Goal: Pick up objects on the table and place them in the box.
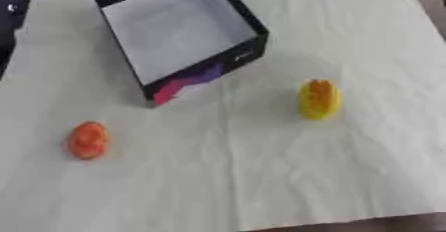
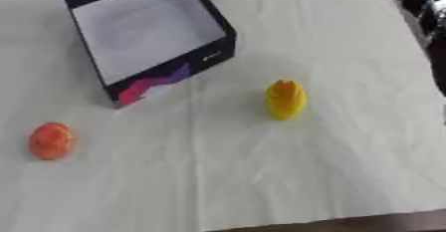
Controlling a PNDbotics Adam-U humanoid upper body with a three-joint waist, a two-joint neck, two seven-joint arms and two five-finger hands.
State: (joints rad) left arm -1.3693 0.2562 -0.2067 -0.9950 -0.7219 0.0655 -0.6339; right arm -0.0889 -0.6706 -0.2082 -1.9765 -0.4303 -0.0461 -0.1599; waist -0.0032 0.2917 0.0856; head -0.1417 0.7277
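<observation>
The box (image 1: 178, 32) stands empty on the cloth (image 1: 348, 176); the yellow fruit (image 1: 319, 99) lies right of it, the orange fruit (image 1: 88, 140) nearer left. Neither hand shows, so their state cannot be told.

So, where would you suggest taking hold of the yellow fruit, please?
Probably around the wide middle of the yellow fruit, coming down from above. It stands upright and alone on the white sheet, so both flanks are free for fingers and thumb.
</observation>
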